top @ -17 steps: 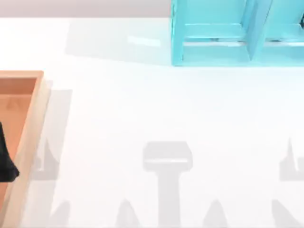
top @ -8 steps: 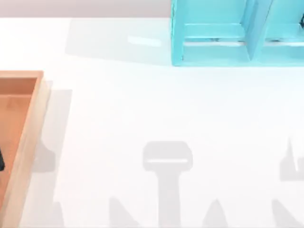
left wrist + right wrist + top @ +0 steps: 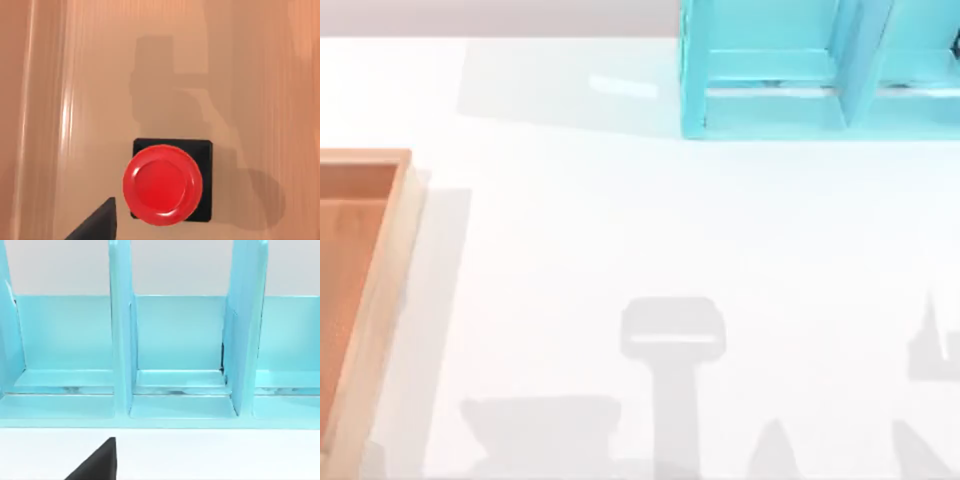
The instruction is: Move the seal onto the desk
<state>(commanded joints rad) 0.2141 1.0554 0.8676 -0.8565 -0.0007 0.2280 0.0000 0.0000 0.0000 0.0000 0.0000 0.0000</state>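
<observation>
Left wrist view: seal (image 3: 165, 184), red knob over black base, is sitting on the wooden tray (image 3: 260, 75) floor directly below my left gripper; one dark fingertip (image 3: 97, 225) is showing beside it, grip state indeterminable. Right gripper is facing the turquoise shelf unit (image 3: 165, 350) across the white desk (image 3: 670, 220); grip likewise indeterminable.

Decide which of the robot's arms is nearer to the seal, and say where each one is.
Left. Its wrist camera looks straight down on the seal sitting in the wooden tray. The right arm's camera faces the turquoise shelf unit, away from the tray.
</observation>
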